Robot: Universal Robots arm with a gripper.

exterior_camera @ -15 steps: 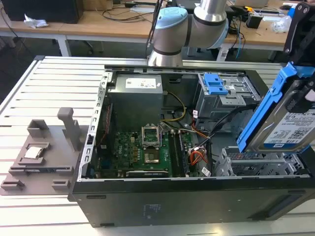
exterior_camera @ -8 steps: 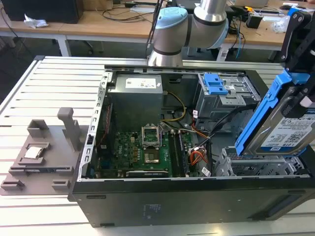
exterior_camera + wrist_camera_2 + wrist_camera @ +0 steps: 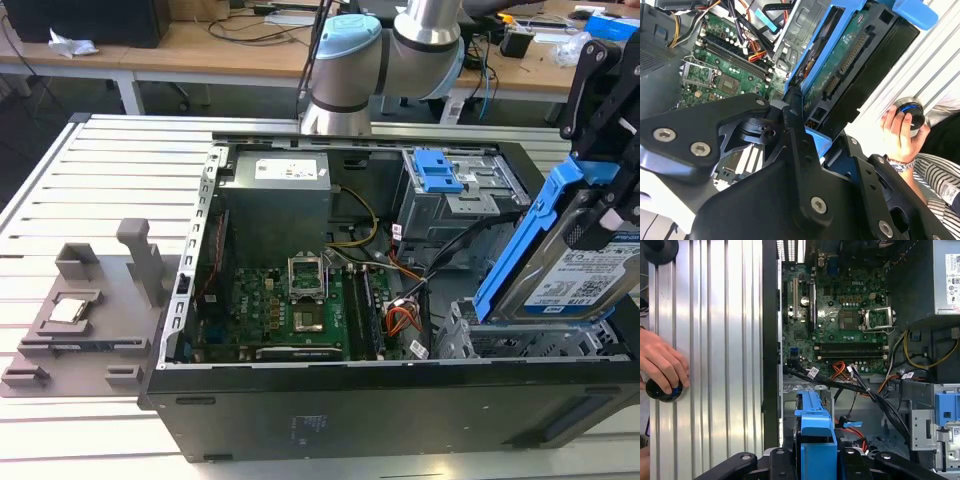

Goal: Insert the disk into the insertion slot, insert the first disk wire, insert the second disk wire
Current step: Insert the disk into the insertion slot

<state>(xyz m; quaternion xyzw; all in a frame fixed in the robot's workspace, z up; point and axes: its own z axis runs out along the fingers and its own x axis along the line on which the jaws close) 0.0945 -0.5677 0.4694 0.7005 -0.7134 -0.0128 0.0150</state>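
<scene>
The disk [image 3: 592,277], silver-grey with a white label in a bright blue frame [image 3: 528,240], hangs tilted with its lower edge just above the insertion slot [image 3: 530,345], the low perforated metal cage at the case's front corner on the exterior view's right. My gripper [image 3: 612,205] is shut on the disk from above. In the second wrist view the black fingers [image 3: 792,131] clamp the blue frame [image 3: 816,75] and the disk's green circuit side [image 3: 840,60] shows. In the first wrist view the blue frame [image 3: 815,437] sits between the finger links, above silver cage metal [image 3: 789,407].
Black, orange and red cables [image 3: 402,318] lie loose beside the slot. A taller grey bay with a blue latch [image 3: 440,170] stands behind it. A person's hand [image 3: 660,365] rests on a black round knob [image 3: 661,391] on the slatted table. A grey fixture [image 3: 85,310] lies at the exterior view's left.
</scene>
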